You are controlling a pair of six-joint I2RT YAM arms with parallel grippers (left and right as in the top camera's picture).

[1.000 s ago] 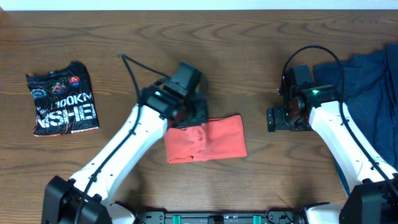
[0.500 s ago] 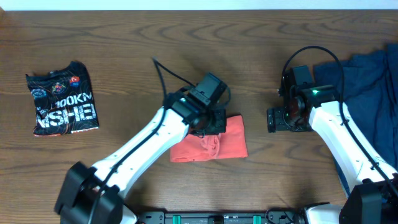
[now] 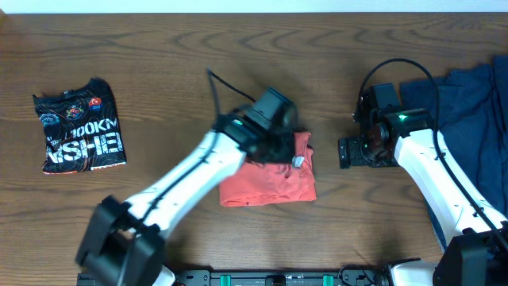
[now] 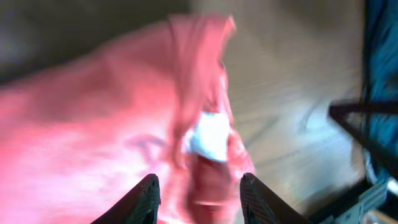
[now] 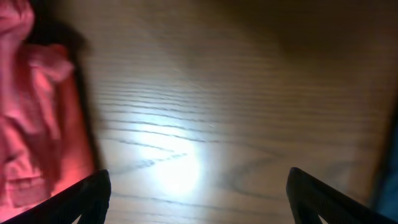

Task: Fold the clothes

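A dark-brown wood-grain table (image 3: 159,48) fills the overhead view. Towards its front edge, about mid-width, lies the coral-red T-shirt (image 3: 270,184), folded into a rough rectangle with its plain side up and its right end rumpled. The left gripper (image 3: 290,152) sits over the upper right corner of that bundle, just beside a small white label (image 3: 298,161).

Only the left wrist view shows how the jaws stand. The two dark fingers (image 4: 148,199) are spread, with a bunched ridge of red cloth and the white label (image 4: 210,135) lying just beyond the gap between them. The picture is blurred, so I cannot tell whether the tips touch the fabric.

The right gripper (image 3: 346,152) hangs over bare wood just right of the shirt, apart from it. From overhead its jaws cannot be read. Its own camera shows them spread wide with nothing but wood grain between, and the red cloth (image 5: 31,124) at the left edge of the frame.

Farther back on the left, well apart, rests a folded black printed shirt (image 3: 79,131) with white lettering. At the far right edge a navy-blue garment (image 3: 476,103) lies loosely crumpled.
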